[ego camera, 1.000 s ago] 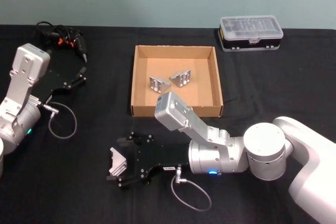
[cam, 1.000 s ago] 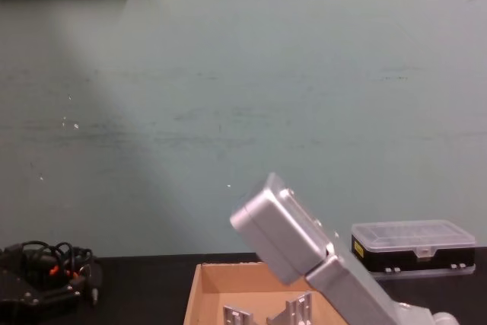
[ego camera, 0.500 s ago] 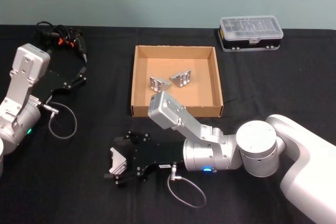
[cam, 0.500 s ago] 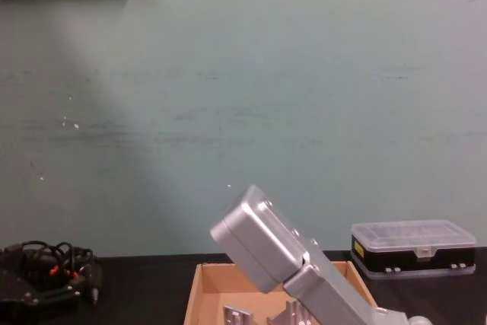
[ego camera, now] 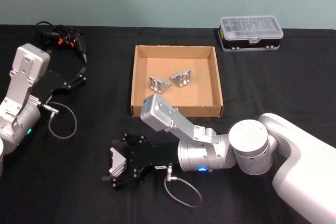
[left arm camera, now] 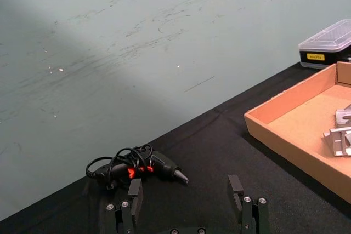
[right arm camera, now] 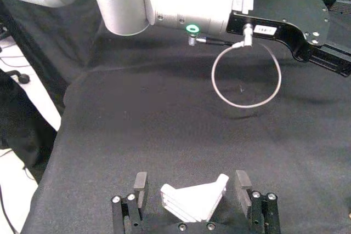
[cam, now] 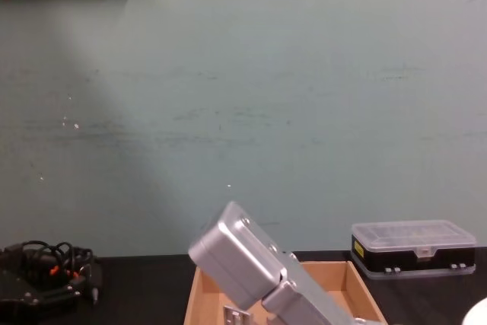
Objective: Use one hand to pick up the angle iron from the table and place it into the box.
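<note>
A silver angle iron (ego camera: 116,161) lies on the black table (ego camera: 273,85) in front of the tan box (ego camera: 217,77). My right gripper (ego camera: 115,164) is low over the table, open, with a finger on each side of this piece. In the right wrist view the angle iron (right arm camera: 193,201) sits between the two black fingers (right arm camera: 141,183) with a gap on both sides. Two more angle irons (ego camera: 158,84) (ego camera: 181,78) lie inside the box. At the far left my left gripper (ego camera: 79,74) rests open, its fingers (left arm camera: 134,193) empty.
A clear-lidded plastic case (ego camera: 251,32) stands behind the box on the right. A black glue gun with coiled cord (ego camera: 62,38) lies at the back left. A loose cable loop (ego camera: 62,121) hangs by the left arm, another (ego camera: 181,192) under the right wrist.
My right arm has slid to the left along the table, and its open fingers have come around the angle iron. The left arm has stayed still.
</note>
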Robot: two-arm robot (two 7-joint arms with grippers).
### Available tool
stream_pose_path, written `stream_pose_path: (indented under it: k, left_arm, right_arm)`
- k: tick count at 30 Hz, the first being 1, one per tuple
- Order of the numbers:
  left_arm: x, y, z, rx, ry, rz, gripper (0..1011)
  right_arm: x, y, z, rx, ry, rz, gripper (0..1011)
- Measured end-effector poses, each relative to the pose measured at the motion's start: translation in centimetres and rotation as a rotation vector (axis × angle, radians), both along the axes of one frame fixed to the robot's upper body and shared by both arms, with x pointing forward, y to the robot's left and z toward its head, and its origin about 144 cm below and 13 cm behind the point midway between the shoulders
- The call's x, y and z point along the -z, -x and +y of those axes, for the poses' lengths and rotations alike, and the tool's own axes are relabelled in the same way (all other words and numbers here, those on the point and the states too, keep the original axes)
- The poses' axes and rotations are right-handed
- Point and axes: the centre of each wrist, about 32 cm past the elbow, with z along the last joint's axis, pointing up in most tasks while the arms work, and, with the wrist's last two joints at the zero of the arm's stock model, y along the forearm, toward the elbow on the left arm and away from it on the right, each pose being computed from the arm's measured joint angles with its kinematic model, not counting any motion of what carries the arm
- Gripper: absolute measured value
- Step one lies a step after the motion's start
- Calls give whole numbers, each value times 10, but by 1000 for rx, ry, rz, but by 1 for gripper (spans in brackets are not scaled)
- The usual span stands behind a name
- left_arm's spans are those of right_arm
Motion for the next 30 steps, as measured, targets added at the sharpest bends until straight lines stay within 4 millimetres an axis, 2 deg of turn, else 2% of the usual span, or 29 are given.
stream_pose_path:
  k: [30]
  left_arm:
    - [0,0,0,0,0,0,1011]
  right_arm:
    - [7,-2,8,2,8,6,1004]
